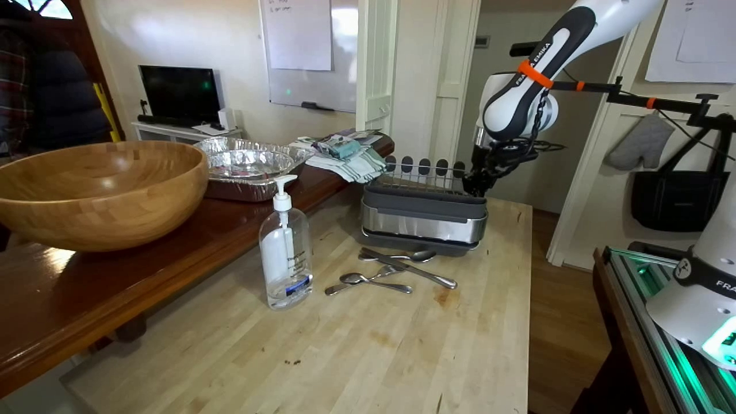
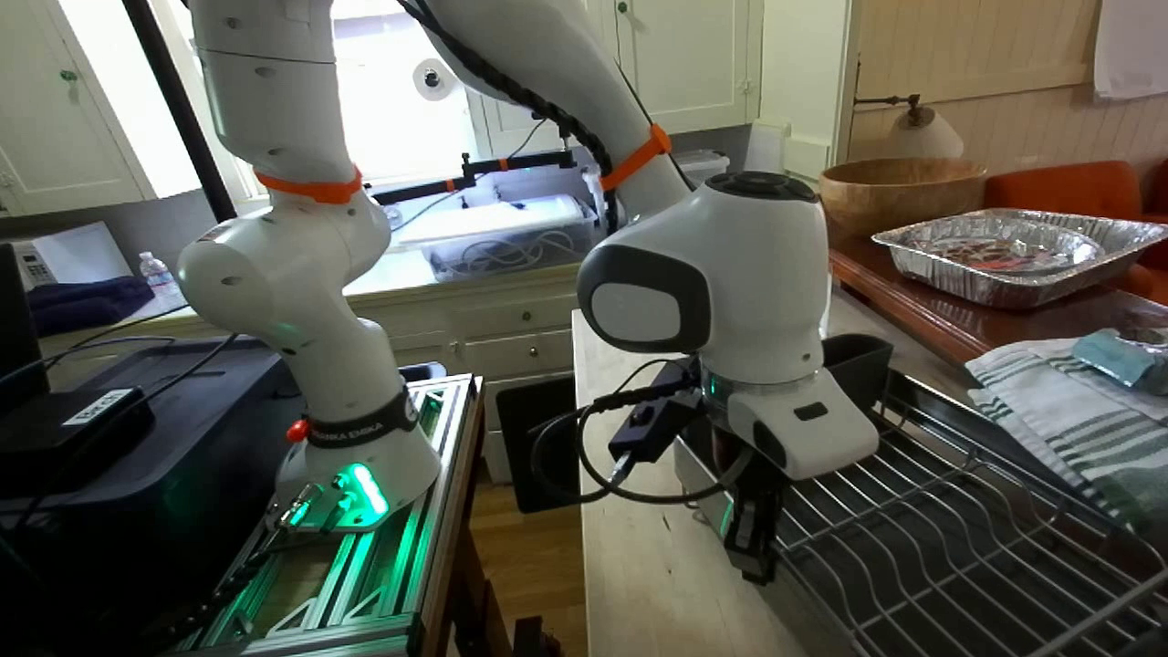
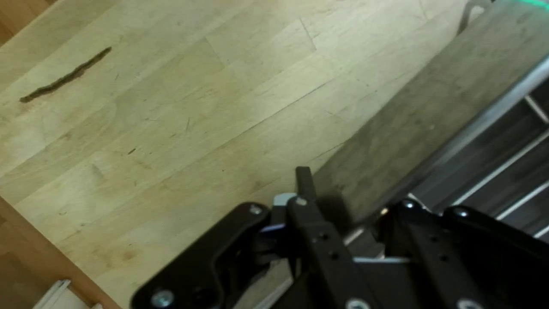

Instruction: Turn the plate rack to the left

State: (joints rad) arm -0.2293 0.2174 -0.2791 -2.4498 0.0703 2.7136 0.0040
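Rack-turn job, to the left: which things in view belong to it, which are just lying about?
For the job:
- plate rack
- gripper

Just lying about:
- wooden bowl
- clear pump bottle
- loose cutlery
- foil tray
- striped towel

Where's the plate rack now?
In an exterior view, the plate rack sits right of picture centre on the pale table, just behind the loose cutlery, the gripper at its right-hand end.

Both exterior views share the plate rack [image 1: 424, 215]; in an exterior view the arm [image 2: 757, 283] looms super close, mid-frame. Wrist cam faces down at the worktop [image 3: 180, 128].
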